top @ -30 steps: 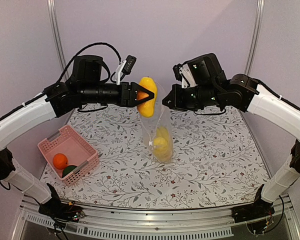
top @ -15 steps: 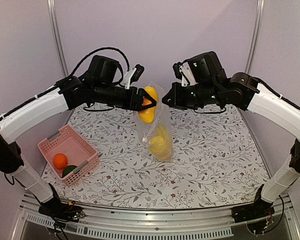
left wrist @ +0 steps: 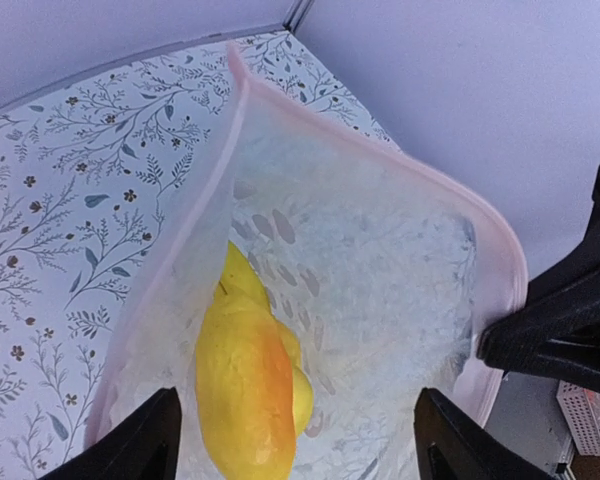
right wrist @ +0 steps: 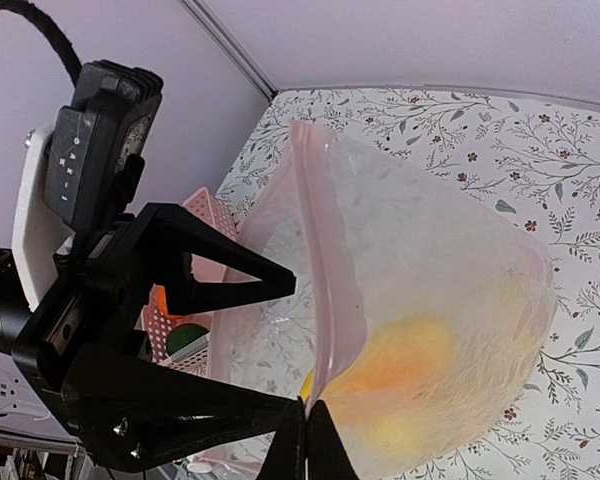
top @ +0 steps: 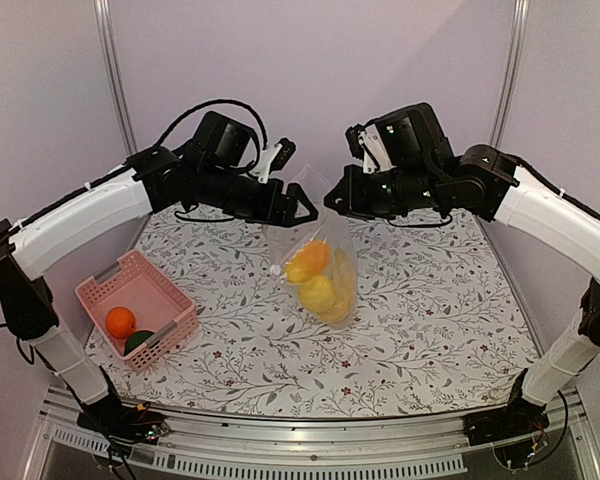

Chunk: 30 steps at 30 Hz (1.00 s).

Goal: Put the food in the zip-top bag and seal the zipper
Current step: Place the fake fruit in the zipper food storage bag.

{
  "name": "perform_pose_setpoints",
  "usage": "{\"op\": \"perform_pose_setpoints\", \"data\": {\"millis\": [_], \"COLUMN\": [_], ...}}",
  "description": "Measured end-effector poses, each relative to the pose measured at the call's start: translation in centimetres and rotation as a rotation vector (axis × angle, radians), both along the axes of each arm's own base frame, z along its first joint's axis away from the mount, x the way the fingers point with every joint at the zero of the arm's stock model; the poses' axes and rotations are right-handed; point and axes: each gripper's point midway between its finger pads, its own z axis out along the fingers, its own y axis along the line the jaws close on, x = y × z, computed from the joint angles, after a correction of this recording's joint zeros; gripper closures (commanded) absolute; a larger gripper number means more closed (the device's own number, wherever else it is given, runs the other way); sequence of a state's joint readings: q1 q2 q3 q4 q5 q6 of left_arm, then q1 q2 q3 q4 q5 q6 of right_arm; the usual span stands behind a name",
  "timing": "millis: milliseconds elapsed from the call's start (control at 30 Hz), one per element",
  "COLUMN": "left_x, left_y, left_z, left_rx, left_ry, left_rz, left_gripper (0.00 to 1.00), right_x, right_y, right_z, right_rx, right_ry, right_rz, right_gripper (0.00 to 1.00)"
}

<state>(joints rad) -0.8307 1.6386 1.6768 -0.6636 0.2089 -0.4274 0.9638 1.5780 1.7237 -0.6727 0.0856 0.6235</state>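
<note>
The clear zip-top bag [top: 325, 270] hangs upright with its mouth open. My right gripper [top: 330, 203] is shut on its rim; the right wrist view [right wrist: 307, 440] shows the fingers pinching the pinkish zipper strip [right wrist: 325, 250]. My left gripper [top: 302, 207] is open and empty just above the mouth, its fingers [left wrist: 135, 448] straddling the opening. A yellow-orange fruit [left wrist: 245, 385] lies loose inside the bag [left wrist: 380, 260] on top of other yellow pieces [top: 320, 292]. A round orange [top: 120, 321] and a dark green piece [top: 139, 341] lie in the pink basket.
The pink slatted basket [top: 170, 295] stands at the table's front left. The flowered tablecloth [top: 430, 330] covers the table. The two grippers sit close together over the bag's mouth, the right one [left wrist: 570, 320] showing at the left wrist view's edge.
My left gripper moved down toward the bag's mouth, opened and let go of the yellow-orange fruit, which dropped into the bag. The bag bulged wider. The right arm held still.
</note>
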Motion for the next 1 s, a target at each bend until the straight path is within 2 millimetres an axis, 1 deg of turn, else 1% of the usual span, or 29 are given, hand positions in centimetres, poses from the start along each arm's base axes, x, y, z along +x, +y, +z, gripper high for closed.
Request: {"op": "perform_pose_setpoints", "data": {"millis": [300,400,500,567,600,700,800,833,900,933,1000], "left_x": [-0.4,-0.8,-1.3,-1.9,-2.1,-2.5,-2.3,-1.9,-1.1,-0.5,0.5], "left_y": [-0.3,-0.4,0.2,1.1,1.6,4.1,7.4,9.1,12.2,14.2,18.0], "left_z": [0.6,1.2,3.0,4.5,5.2,7.4,9.2,9.6,9.8,9.4,8.0], "left_rx": [-0.018,-0.037,-0.08,-0.113,-0.127,-0.166,-0.179,-0.177,-0.167,-0.155,-0.12], "left_ry": [0.0,-0.003,-0.022,-0.042,-0.051,-0.089,-0.138,-0.152,-0.168,-0.167,-0.15], "left_rz": [-0.031,-0.049,-0.068,-0.074,-0.075,-0.052,0.011,0.052,0.136,0.192,0.311], "left_gripper": [0.19,0.19,0.19,0.19,0.17,0.13,0.12,0.12,0.1,0.09,0.06], "right_x": [0.0,0.1,0.1,0.1,0.1,0.1,0.1,0.1,0.1,0.1,0.1], "right_y": [0.0,-0.1,-0.1,-0.1,-0.1,-0.1,-0.1,-0.1,-0.1,-0.1,-0.1], "right_z": [0.0,0.0,0.0,0.0,0.0,0.0,0.0,0.0,0.0,0.0,0.0], "right_rx": [-0.001,-0.002,-0.003,-0.003,-0.003,-0.003,-0.003,-0.003,-0.003,-0.004,-0.004], "right_ry": [-0.001,-0.002,-0.003,-0.003,-0.003,-0.004,-0.004,-0.003,-0.004,-0.003,-0.003], "right_rz": [-0.002,-0.005,-0.006,-0.007,-0.007,-0.008,-0.008,-0.008,-0.008,-0.009,-0.009], "right_gripper": [1.0,1.0,1.0,1.0,1.0,1.0,1.0,1.0,1.0,1.0,1.0]}}
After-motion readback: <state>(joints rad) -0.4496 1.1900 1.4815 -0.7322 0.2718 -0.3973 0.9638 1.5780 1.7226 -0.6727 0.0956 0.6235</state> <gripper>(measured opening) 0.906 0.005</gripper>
